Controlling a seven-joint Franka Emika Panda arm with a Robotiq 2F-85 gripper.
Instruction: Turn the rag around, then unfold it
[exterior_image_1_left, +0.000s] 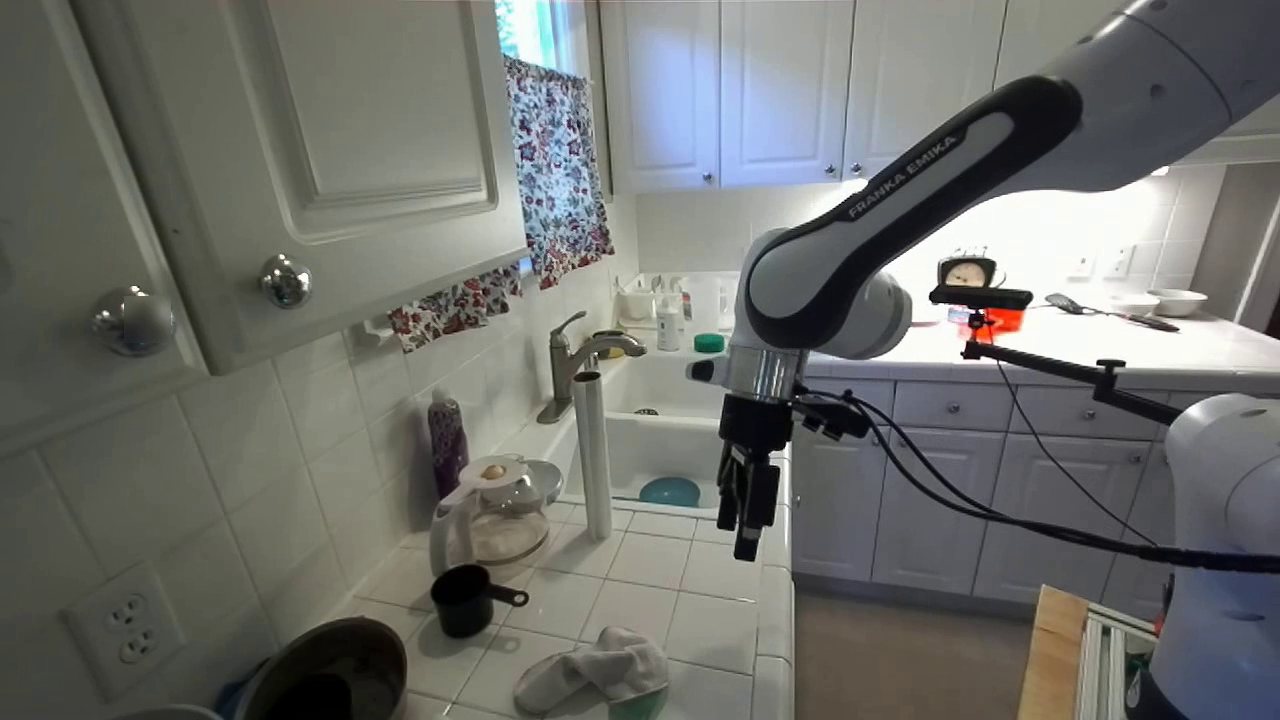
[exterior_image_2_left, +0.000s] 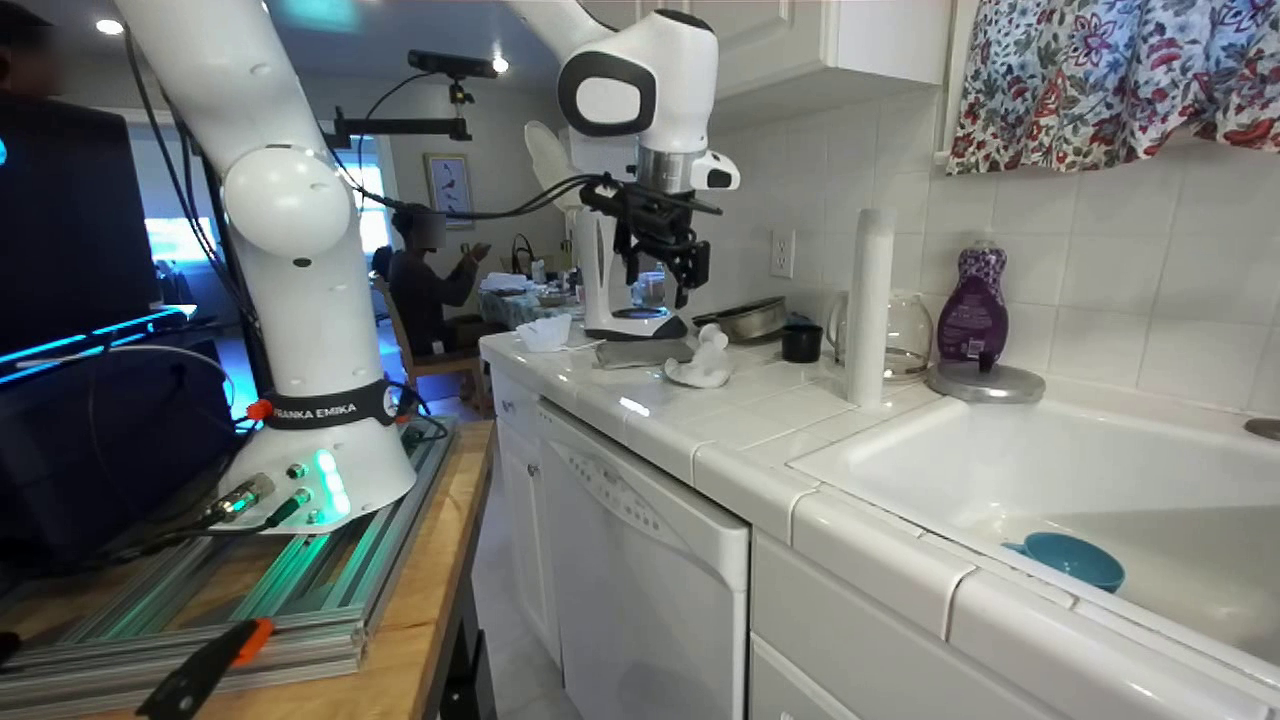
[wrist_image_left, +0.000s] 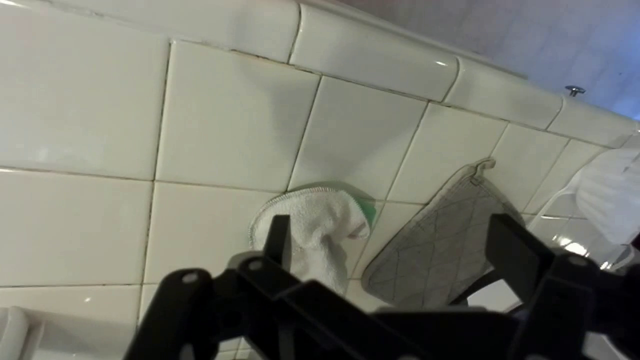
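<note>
Crumpled rag (exterior_image_1_left: 612, 668), pale side showing, on the white tiled counter (exterior_image_1_left: 715, 620); the claw (wrist_image_left: 392, 239) hangs above, spread wide.

In an exterior view the rag lies on the near part of the counter, to the right of a small black cup (exterior_image_1_left: 463, 602): a whitish heap with a flatter lobe at left and mint green at its near edge. In an exterior view it shows white, a soft twist rising from a flat base, just right of a gray pot holder (exterior_image_2_left: 642, 353). In the wrist view its curved, overstitched rim and fuzzy nap are plain, with a green corner peeping out at right.
</note>
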